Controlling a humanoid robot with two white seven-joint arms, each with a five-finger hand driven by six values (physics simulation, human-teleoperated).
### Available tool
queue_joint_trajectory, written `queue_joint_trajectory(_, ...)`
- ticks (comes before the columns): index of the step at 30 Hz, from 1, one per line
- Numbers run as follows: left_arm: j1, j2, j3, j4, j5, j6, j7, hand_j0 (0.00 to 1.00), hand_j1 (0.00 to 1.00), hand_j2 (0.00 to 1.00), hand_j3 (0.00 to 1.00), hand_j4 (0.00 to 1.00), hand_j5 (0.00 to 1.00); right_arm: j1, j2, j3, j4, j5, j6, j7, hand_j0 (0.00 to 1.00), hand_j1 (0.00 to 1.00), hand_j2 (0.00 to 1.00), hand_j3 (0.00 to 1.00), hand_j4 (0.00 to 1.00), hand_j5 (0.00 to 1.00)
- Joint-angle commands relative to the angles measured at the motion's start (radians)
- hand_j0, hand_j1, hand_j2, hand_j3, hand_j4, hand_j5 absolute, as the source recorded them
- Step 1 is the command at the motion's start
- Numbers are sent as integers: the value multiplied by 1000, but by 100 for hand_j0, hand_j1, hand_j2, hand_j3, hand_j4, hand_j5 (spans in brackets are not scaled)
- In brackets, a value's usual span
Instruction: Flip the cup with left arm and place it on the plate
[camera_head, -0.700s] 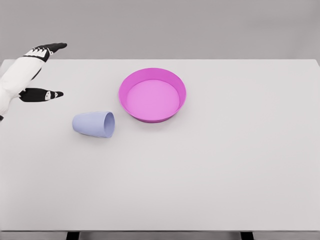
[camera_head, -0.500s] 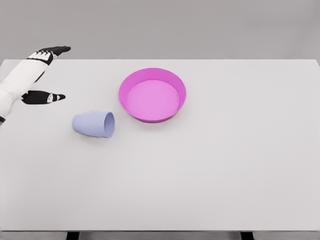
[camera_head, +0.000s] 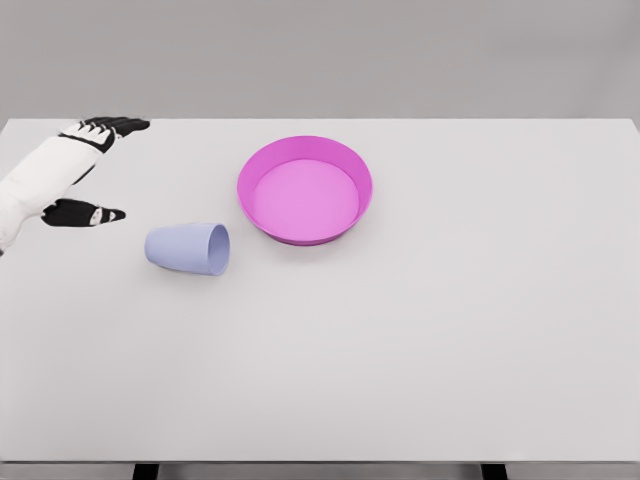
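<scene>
a pale lavender cup lay on its side on the white table, left of the frame's centre. its open mouth faced right, toward the middle of the picture, and its closed base pointed left. the cup rested directly on the tabletop, touching nothing else.

up and to the right of the cup, near the frame's upper middle, sat a magenta plate with a raised rim and a lighter pink floor. the plate was shallow and round, and nothing lay in it. cup and plate were near each other but apart, with a strip of bare table between the cup's mouth and the plate's lower left rim.

the left hand showed at the upper left of the frame, its white forearm coming in from the left edge. its dark fingers were stretched out toward the right, close to the table's far edge, and the dark thumb stood spread well below them, so the hand was splayed wide and held nothing. the hand was left of and above the cup, clear of it, with the thumb tip the nearest part to the cup's base.

a plain grey wall filled the top of the frame behind the table. the right arm did not show in the picture.
</scene>
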Motion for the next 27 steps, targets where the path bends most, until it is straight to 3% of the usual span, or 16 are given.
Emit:
queue_joint_trajectory(1, 0, 23, -32, -11, 0, 0, 1, 100, 100, 100, 100, 100, 100, 0, 0, 0, 0, 0, 0, 0, 100, 100, 100, 100, 100, 100)
queue_joint_trajectory(12, -12, 57, -122, -52, 14, -39, -3, 100, 100, 100, 100, 100, 100, 0, 0, 0, 0, 0, 0, 0, 100, 100, 100, 100, 100, 100)
queue_joint_trajectory(16, -21, 56, -144, -52, 83, -31, -41, 100, 100, 100, 100, 100, 100, 0, 0, 0, 0, 0, 0, 0, 100, 100, 100, 100, 100, 100)
queue_joint_trajectory(20, -26, 57, -155, -52, 218, -19, -111, 100, 100, 100, 100, 100, 100, 0, 0, 0, 0, 0, 0, 0, 100, 100, 100, 100, 100, 100)
queue_joint_trajectory(23, -64, 57, -184, -52, 308, 32, -156, 100, 100, 100, 100, 100, 100, 0, 0, 0, 0, 0, 0, 0, 100, 100, 100, 100, 100, 100)
queue_joint_trajectory(27, -117, 45, -243, -54, 347, 101, -157, 100, 100, 100, 100, 100, 100, 0, 0, 0, 0, 0, 0, 0, 100, 100, 100, 100, 100, 100)
